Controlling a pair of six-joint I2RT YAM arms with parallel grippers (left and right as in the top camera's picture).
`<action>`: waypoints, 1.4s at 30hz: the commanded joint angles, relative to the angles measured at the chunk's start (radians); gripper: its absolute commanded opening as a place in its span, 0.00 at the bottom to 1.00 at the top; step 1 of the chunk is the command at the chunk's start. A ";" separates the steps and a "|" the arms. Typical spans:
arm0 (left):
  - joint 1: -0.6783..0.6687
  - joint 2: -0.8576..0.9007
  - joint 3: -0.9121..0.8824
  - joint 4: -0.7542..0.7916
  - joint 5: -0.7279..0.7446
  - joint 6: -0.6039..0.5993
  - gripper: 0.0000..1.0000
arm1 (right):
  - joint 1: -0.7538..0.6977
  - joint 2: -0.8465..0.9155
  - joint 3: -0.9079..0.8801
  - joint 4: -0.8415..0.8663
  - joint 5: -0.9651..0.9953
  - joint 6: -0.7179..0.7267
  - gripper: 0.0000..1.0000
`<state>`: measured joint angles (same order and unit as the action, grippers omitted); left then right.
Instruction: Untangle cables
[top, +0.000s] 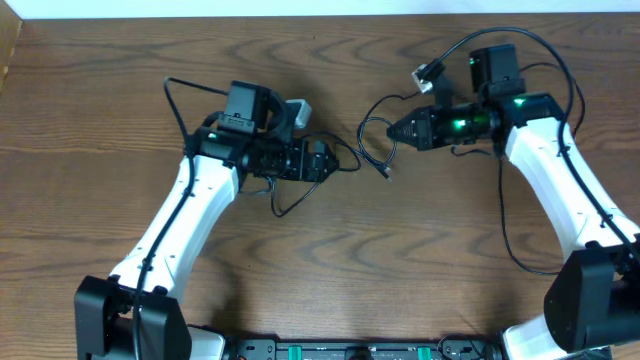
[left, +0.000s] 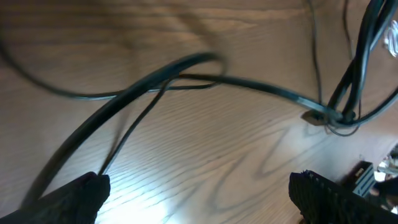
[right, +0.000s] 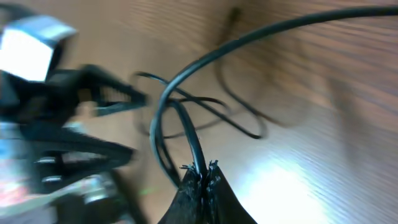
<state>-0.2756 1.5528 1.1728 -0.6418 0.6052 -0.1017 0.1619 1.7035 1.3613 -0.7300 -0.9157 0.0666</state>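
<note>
Thin looping black cables; right gripper tight on one, left gripper apart

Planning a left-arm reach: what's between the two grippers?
Only cables: thin black loops run from the shut right gripper toward the open left gripper. The overhead view shows it best.

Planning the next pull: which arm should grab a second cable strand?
Left, probably. The left gripper is open, with the cables lying just ahead of it. The right gripper is shut on one of them, so it can anchor.
</note>
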 joint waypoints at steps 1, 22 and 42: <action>-0.041 0.002 0.003 0.023 0.027 -0.001 0.98 | -0.020 -0.024 0.001 0.017 -0.296 -0.015 0.01; -0.101 0.002 0.003 0.099 -0.266 -0.062 0.08 | -0.103 -0.024 0.001 -0.001 -0.488 0.051 0.01; -0.101 0.002 0.003 0.225 0.072 -0.159 0.88 | -0.101 -0.024 0.000 -0.072 -0.209 -0.027 0.01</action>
<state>-0.3759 1.5528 1.1728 -0.4442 0.4953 -0.3370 0.0620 1.7031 1.3609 -0.7815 -1.1683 0.0727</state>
